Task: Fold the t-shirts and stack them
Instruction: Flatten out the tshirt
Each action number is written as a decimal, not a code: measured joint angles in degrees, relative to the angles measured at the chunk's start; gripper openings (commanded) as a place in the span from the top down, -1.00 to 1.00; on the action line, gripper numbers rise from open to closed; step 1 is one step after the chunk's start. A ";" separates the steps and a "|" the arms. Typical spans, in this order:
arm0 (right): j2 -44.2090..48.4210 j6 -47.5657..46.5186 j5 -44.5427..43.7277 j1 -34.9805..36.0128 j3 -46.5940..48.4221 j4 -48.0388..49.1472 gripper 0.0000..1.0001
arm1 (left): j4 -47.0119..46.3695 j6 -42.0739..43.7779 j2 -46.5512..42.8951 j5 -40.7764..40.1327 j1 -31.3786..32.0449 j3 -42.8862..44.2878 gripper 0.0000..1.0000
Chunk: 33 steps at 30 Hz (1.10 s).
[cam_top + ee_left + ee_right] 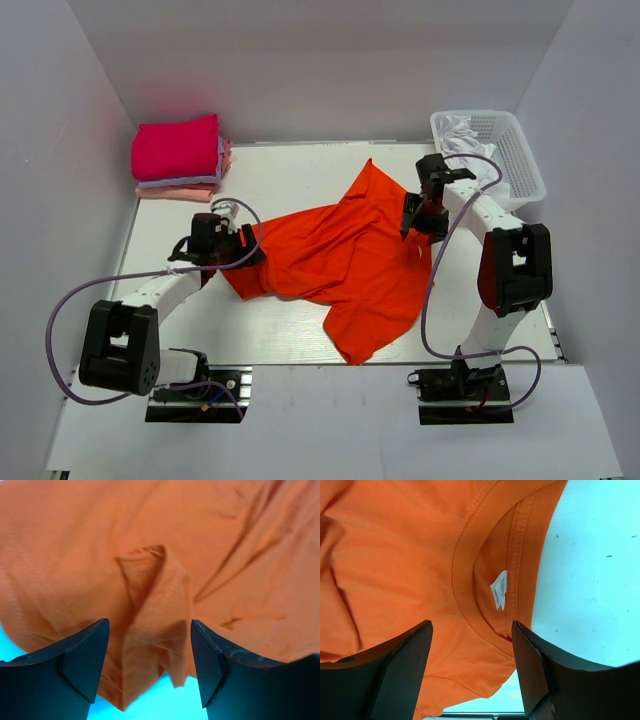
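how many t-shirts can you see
4: an orange-red one spread mid-table, and magenta, lavender and light pink folded, stacked rear left. White cloth in the basket may be more.

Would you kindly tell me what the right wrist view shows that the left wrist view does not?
Only the right wrist view: the collar of the orange-red t-shirt, with its white label. Only the left wrist view: a raised fold in the cloth. Both: the shirt lying on the table, with the right gripper and left gripper each open over it.
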<state>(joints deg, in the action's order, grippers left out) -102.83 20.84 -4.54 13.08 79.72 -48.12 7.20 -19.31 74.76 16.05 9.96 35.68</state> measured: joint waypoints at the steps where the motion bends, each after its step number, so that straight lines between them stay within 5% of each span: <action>1: 0.00 -0.09 0.22 0.00 0.09 -0.07 -0.40 | -0.24 0.17 0.00 -0.81 -0.09 -0.09 -0.52; 24: -0.02 -1.05 2.14 0.00 2.23 -1.95 -0.40 | -4.76 1.42 -1.05 1.27 -0.42 -3.34 -0.27; 33: -0.04 -1.40 2.16 0.00 3.04 -2.89 -0.37 | -4.79 1.44 -2.84 1.27 -0.42 -4.37 0.63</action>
<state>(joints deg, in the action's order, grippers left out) -102.87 19.44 -2.37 13.08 82.76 -51.00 2.42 -17.87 71.92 17.32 9.54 31.31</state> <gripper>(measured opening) 0.689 0.266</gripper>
